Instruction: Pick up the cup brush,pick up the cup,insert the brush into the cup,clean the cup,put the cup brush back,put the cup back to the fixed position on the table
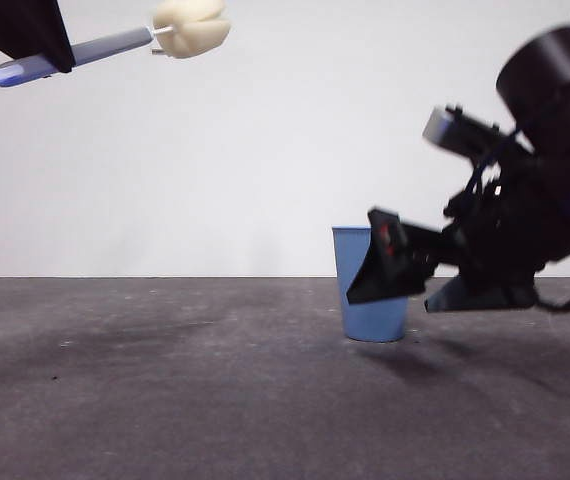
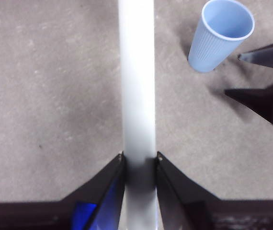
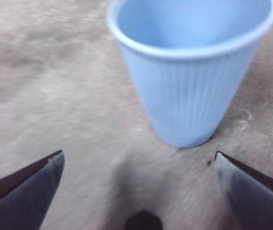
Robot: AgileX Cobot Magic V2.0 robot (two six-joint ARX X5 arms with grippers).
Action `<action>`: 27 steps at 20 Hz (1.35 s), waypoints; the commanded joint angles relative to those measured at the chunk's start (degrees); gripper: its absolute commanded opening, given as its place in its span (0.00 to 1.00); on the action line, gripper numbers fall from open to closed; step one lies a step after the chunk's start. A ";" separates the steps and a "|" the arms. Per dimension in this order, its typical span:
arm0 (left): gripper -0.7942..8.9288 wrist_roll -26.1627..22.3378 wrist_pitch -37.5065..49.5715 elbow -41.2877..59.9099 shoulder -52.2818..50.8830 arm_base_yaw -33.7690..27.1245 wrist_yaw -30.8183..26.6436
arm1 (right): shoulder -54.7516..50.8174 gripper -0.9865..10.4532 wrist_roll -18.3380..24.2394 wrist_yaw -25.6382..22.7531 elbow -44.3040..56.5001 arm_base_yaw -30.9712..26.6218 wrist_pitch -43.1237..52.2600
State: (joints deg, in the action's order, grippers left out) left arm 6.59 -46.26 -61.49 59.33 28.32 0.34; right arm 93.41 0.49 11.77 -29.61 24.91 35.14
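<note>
The right gripper is spread wide just beside the upright cup on the table. The brush is held aloft, clamped by the left gripper.

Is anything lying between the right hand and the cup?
No. In the right wrist view, only bare table separates the open right hand from the upright cup. The left wrist view shows the same gap empty.

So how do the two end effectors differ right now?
The left end effector is shut on the cup brush, held high above the table; the right end effector is open and holds nothing, low beside the cup. The left carries its tool; the right only nears its target. Both have black jaws.
</note>
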 commanded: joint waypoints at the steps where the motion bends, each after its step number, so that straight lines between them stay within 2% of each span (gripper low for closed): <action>1: 0.07 -0.59 -0.13 0.22 -0.20 0.20 -0.26 | 4.68 0.64 0.42 0.15 0.59 -0.63 7.37; 11: 0.08 -0.17 -0.52 0.22 -0.20 0.22 -0.20 | 17.73 0.64 -0.76 -0.26 -0.04 -1.31 30.01; 18: 0.08 -0.22 -0.55 0.22 -0.20 0.22 -0.20 | 22.16 0.64 -0.87 -0.24 -6.58 -1.66 29.99; 21: 0.08 -0.26 -0.55 0.22 -0.20 0.22 -0.22 | 22.23 0.62 -0.85 -1.73 -7.50 -1.66 30.08; 27: 0.07 -0.44 -0.55 0.22 -0.20 0.22 -0.20 | 23.61 0.43 -0.87 -1.62 -8.68 -1.86 29.97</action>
State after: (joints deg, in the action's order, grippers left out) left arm 6.61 -46.94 -61.49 59.33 28.32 0.19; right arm 115.96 0.19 10.28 -38.17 23.14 64.77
